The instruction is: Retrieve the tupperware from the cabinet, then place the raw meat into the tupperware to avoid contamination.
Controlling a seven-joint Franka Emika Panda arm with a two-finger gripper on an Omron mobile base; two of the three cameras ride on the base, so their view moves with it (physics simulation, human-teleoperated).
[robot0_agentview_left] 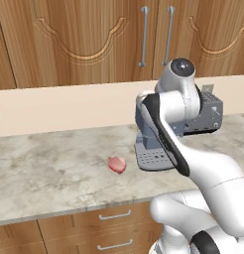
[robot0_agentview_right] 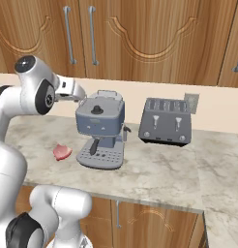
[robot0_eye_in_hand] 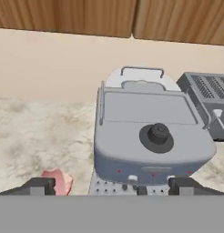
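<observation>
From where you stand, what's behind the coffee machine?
Behind the coffee machine runs the beige backsplash wall, with closed wooden cabinet doors above. The machine's body covers the counter strip directly behind it, so anything there is hidden.

Marble-look counter (robot0_agentview_left: 49, 163) under a cream wall (robot0_agentview_left: 64, 106), wooden drawers (robot0_agentview_left: 111, 233) below.
</observation>
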